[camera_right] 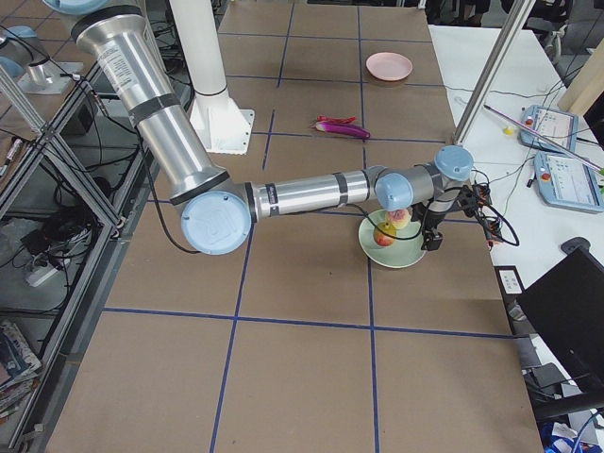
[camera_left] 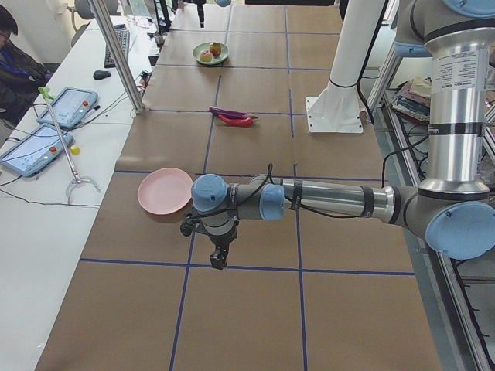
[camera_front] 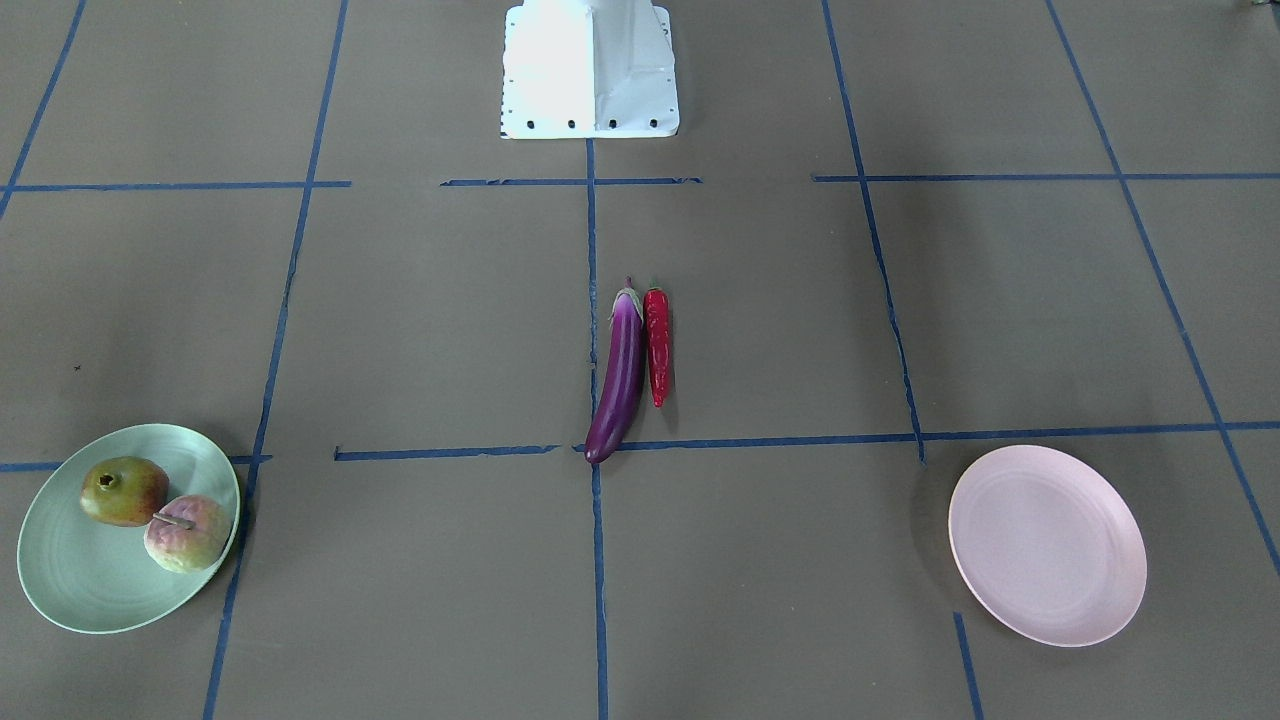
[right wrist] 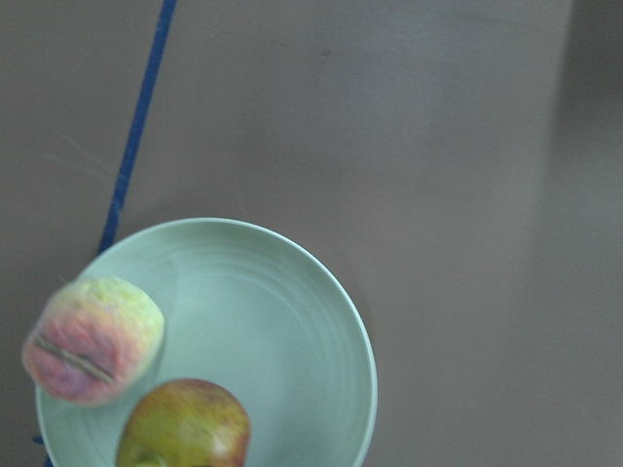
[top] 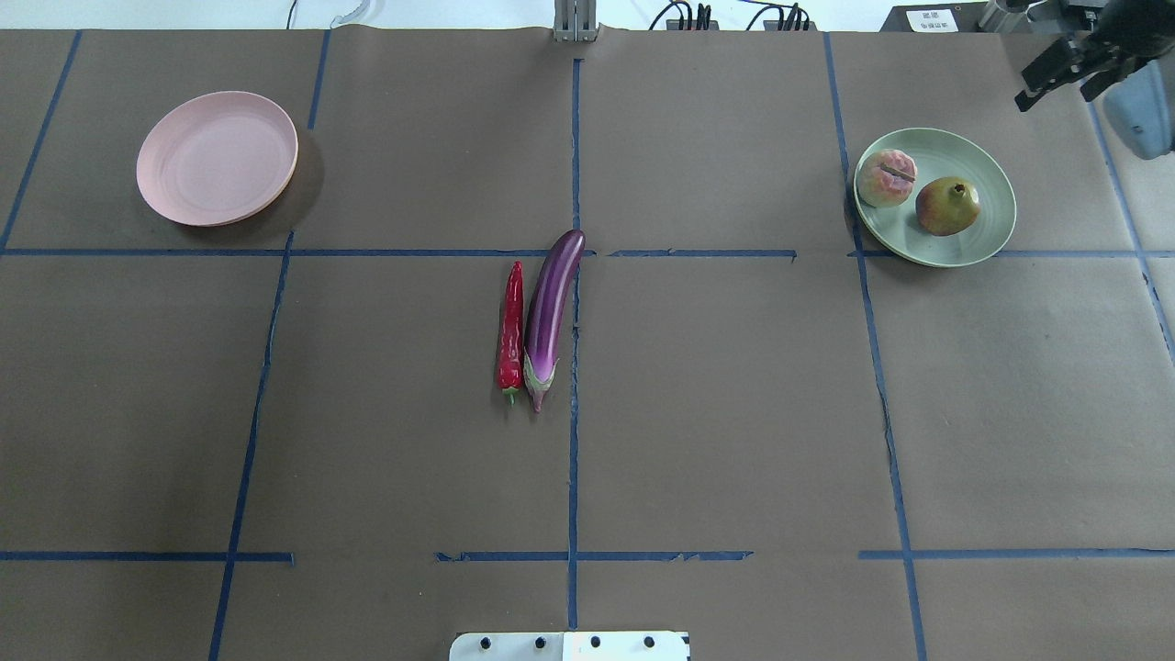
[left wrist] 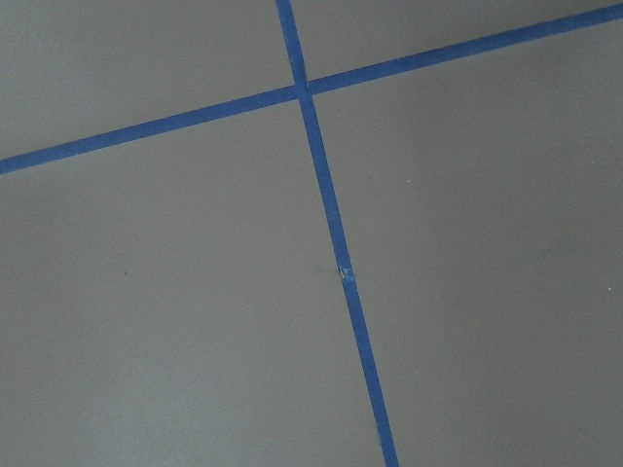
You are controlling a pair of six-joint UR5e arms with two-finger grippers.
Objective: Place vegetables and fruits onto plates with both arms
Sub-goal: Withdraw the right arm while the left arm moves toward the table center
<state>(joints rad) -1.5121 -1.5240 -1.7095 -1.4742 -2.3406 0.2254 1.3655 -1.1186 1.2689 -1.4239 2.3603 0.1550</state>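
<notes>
Table [top: 734, 413] first: the fruit is done, the veg isn't. My left arm [camera_left: 332, 199] hangs just beside the pink plate [top: 218, 158], which is bare. The left gripper [camera_left: 220, 261] is spread. The right gripper [top: 1054, 96] sits by the mint plate [top: 987, 234], fingers spread, holding nothing. The pomegranate [top: 947, 207] and peach [top: 886, 177] are on that plate. The eggplant [top: 551, 308] and chili [top: 510, 330] lie touching mid-table. I'd come straight down across the eggplant's middle, easing one finger between the two so the chili doesn't roll.

Brown table [top: 734, 413] gridded with blue tape [top: 574, 459]; white bench [camera_left: 46, 232] alongside holds two tablets [camera_left: 68, 107].
</notes>
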